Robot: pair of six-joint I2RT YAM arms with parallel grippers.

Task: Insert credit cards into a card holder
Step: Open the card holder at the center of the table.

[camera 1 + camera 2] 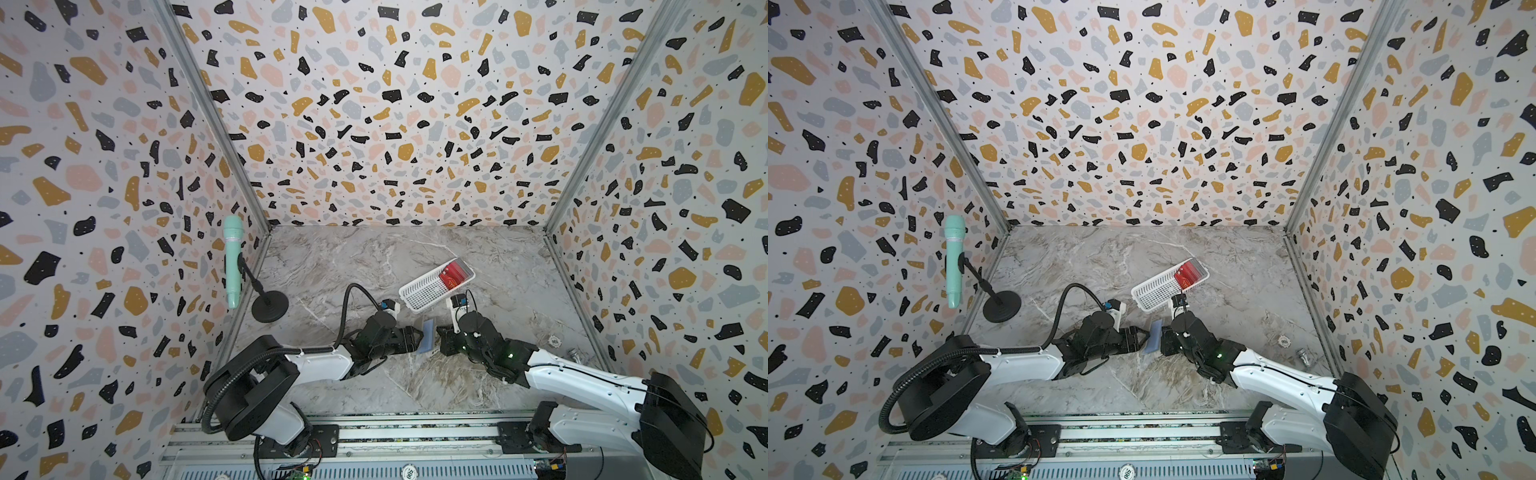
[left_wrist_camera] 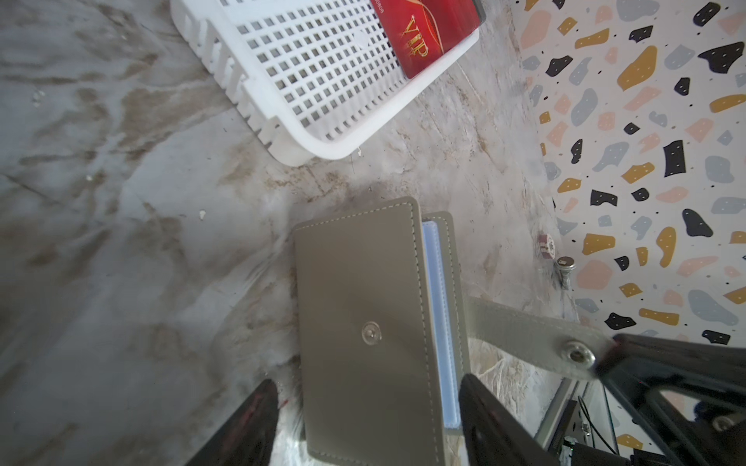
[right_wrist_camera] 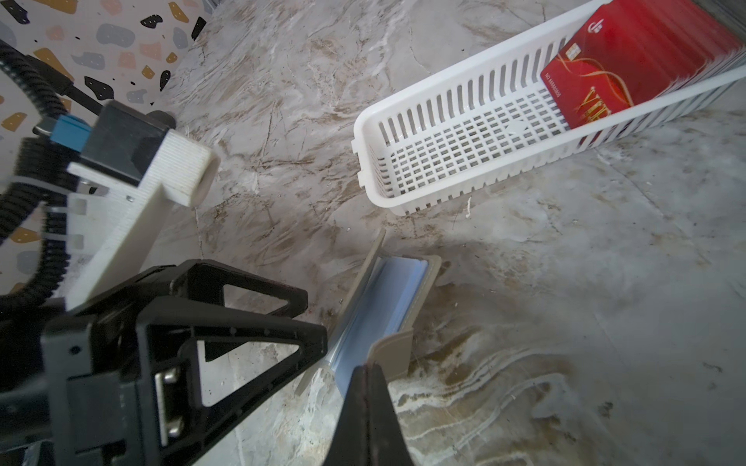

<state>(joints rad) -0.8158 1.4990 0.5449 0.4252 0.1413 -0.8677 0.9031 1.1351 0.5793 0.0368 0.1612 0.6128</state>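
The grey-taupe card holder [image 2: 363, 322] stands on edge on the marble table between my two grippers, slightly open, with light blue sleeves [image 3: 387, 298] showing. My left gripper [image 2: 367, 419] is open, one finger on each side of the holder, and a gap shows at one finger [image 2: 250, 423]. My right gripper [image 3: 366, 369] is shut on the holder's snap tab [image 2: 533, 335]. Both top views show the holder [image 1: 427, 341] [image 1: 1154, 336] between the black jaws. Red credit cards [image 1: 453, 276] [image 2: 428, 36], the front one lettered "VIP", stand stacked at one end of a white basket.
The white perforated basket [image 1: 424, 291] lies just behind the grippers. A mint microphone [image 1: 232, 262] on a black stand [image 1: 270, 306] is at the left wall. A small round token [image 1: 554, 341] and a metal bolt [image 1: 574, 353] lie near the right wall.
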